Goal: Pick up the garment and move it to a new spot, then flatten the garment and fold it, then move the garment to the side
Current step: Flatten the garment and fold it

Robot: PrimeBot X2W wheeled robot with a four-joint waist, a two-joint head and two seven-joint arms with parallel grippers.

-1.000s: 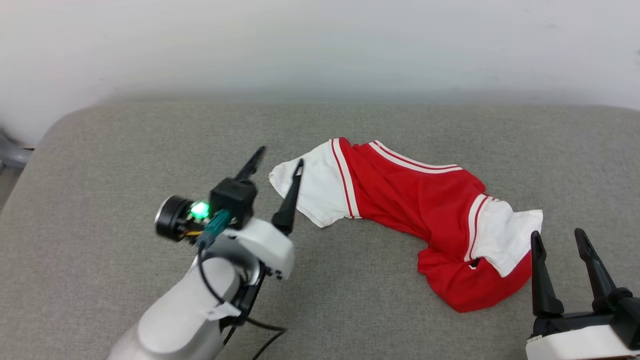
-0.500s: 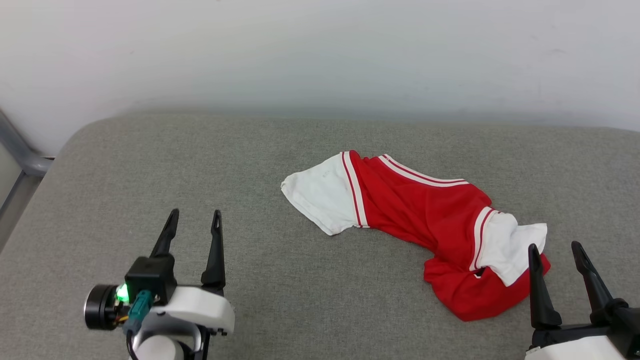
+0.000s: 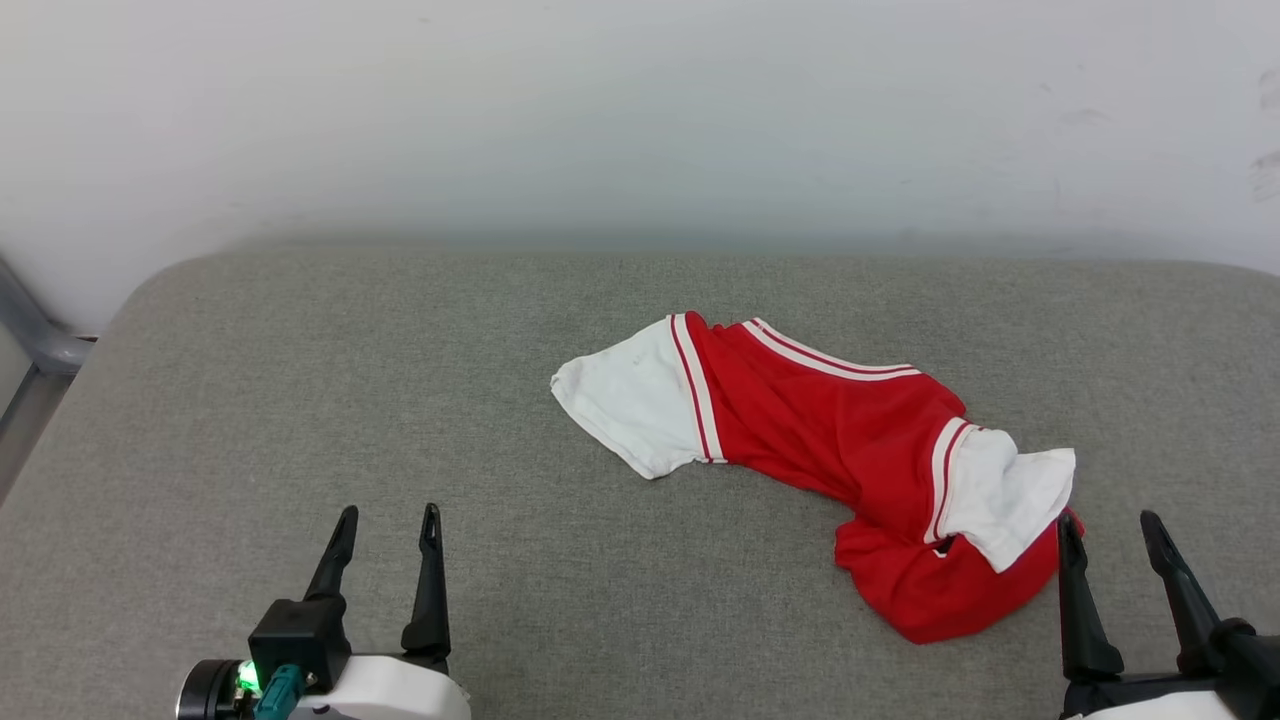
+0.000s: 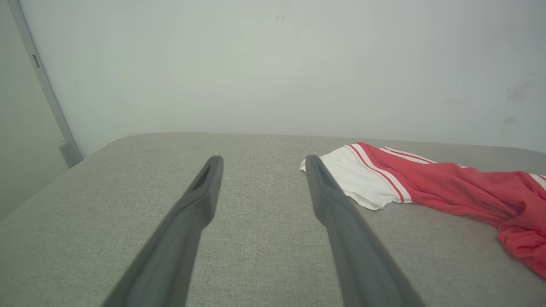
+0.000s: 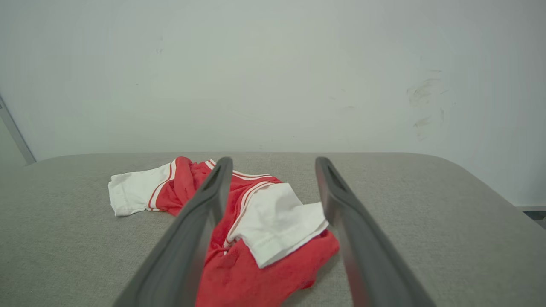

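The garment (image 3: 830, 440), a red T-shirt with white sleeves and striped trim, lies bunched in a crooked band across the middle and right of the grey cushion (image 3: 300, 400). One white sleeve points left, the other lies folded over the red bulk at the right. My left gripper (image 3: 388, 515) is open and empty at the lower left, well clear of the shirt. My right gripper (image 3: 1108, 520) is open at the lower right, its fingers just beside the shirt's right end. The garment (image 4: 426, 183) lies right of my left fingers, and the garment (image 5: 264, 226) spreads between and behind my right fingers.
A pale wall (image 3: 640, 110) backs the cushion. A grey metal post (image 3: 30, 330) stands off the cushion's far left corner. The cushion's rounded corners show at the back left and, in the right wrist view, at the right (image 5: 477, 179).
My left arm has drawn back from the shirt's left sleeve to the lower left, open and empty. The camera has shifted a little. The shirt and the right gripper have stayed where they were.
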